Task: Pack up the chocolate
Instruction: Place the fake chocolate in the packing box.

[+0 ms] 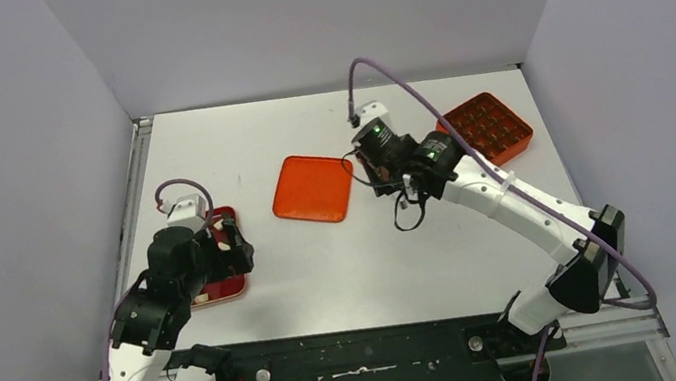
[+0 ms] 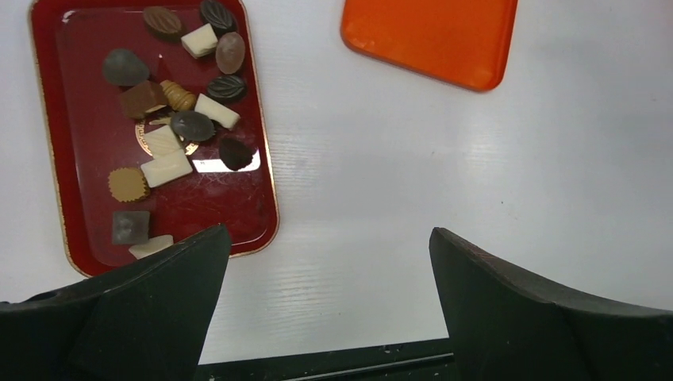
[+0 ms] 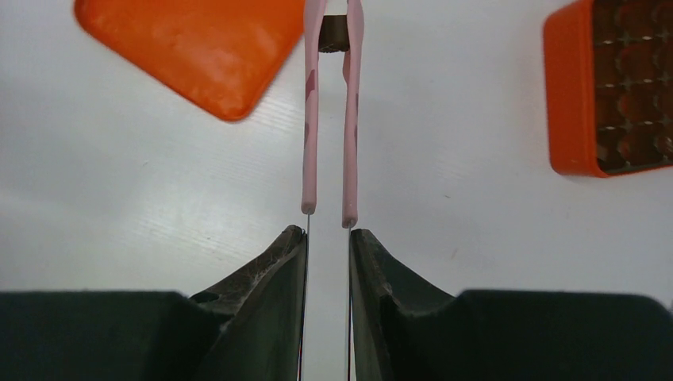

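Pink tongs in our right gripper pinch one chocolate short of the box; many wait on our tray.

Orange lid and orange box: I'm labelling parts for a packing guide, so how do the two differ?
The lid is flat and plain; the box has upright walls and a grid of small cells. The lid lies mid-table; the box sits toward the far right edge. Both are orange, squarish with rounded corners, and rest on the white table.
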You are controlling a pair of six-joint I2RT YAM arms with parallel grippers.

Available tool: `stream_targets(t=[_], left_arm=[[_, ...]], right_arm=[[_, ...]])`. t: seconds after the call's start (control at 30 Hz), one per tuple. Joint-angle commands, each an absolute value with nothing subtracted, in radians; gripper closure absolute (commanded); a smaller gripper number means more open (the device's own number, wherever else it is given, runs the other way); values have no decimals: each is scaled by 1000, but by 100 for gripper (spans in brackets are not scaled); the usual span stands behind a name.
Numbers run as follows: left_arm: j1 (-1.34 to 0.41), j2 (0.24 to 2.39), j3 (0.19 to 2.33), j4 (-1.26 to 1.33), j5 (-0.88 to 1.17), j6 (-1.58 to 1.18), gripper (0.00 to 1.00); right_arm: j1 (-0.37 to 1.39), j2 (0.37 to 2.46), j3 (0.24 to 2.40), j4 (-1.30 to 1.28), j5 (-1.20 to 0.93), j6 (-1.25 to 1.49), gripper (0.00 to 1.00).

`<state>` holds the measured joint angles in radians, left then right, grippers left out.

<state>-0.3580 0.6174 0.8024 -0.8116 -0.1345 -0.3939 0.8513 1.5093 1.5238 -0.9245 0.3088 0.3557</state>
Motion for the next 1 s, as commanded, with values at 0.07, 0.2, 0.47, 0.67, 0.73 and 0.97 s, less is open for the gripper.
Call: stream_targets(t=[0.07,0.2,0.47,0.67,0.73,0.97], left_arm=[[-354,655,813,-745,-13,-337,3],[-353,649,819,-752,-28,-324,3],[-353,610,802,-738,-41,-312,3],[-353,607,804,-739,-42,-310,3],[-353,603,802,-739,-41,-311,3],[-354,584,796,-734,-43,-309,3]], right_arm=[[628,1420,1528,-1003,327,315,78],[497,1433,1514,-1016,307,294,78],[251,1443,1477,-975,190,275,78],[166,1470,1445,-899,150,287,76],[160,1489,1431,-865,166,298,75],[117,1570,1441,-831,203,308,75]])
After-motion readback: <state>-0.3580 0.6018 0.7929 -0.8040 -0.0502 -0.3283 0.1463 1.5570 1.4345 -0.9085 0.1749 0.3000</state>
